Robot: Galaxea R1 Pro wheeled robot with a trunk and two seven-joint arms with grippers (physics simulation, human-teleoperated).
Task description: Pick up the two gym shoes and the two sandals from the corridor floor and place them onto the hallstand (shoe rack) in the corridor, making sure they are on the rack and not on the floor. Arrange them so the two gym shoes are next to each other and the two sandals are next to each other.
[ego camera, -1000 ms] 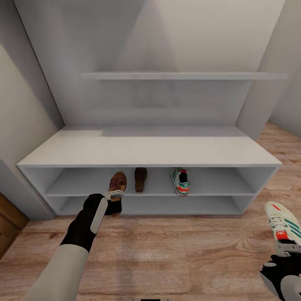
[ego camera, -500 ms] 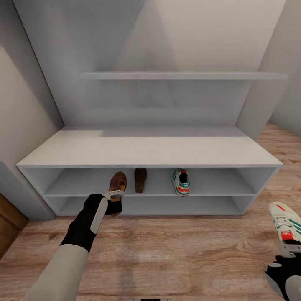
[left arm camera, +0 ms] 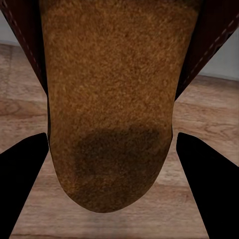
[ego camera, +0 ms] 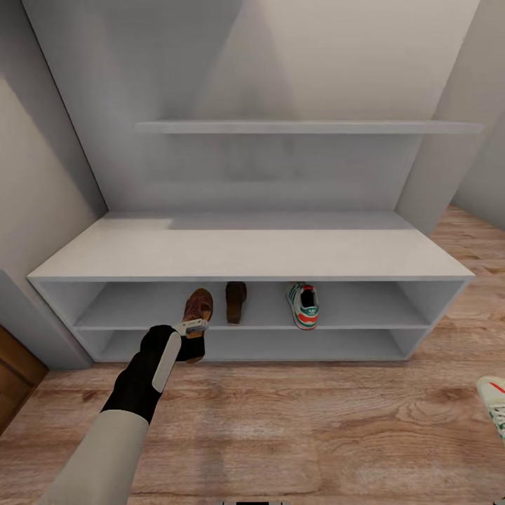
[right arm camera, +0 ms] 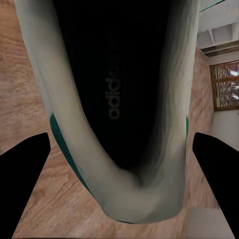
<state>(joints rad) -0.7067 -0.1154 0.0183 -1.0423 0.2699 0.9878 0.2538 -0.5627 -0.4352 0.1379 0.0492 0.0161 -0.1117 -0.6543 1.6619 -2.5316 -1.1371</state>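
1. Head view: the hallstand [ego camera: 252,252] already has one sandal [ego camera: 236,301] and one gym shoe [ego camera: 303,306] on its upper open shelf, well apart from each other. The left hand [ego camera: 193,327] sits at the front edge of that shelf, gripping the second sandal [ego camera: 198,308], which lies tilted just beside the first. The other gym shoe [ego camera: 495,400] is just a toe poking in at the lower right edge, above the corridor floor [ego camera: 294,421].

2. Also from the head view, my guess at the risk: the held sandal looks only partly on the shelf, heel hanging past the lip. Let go now and it could tip off onto the floor. Pushing in harder could knock its neighbour sideways.

3. Left wrist view: the sandal's brown suede-looking footbed [left arm camera: 112,99] runs between the two dark fingers [left arm camera: 22,184], with floor planks behind. It looks pinched at the heel only, so it may swing.

4. Right wrist view: the right hand is closed on the gym shoe [right arm camera: 164,164], whose dark insole has adidas lettering, off-white lining and a green stripe at the edge. The fingers [right arm camera: 214,179] flank the heel. It's held over bare floor, far from its mate, so a slip means another pickup. It also has to end up right beside the shelved one.
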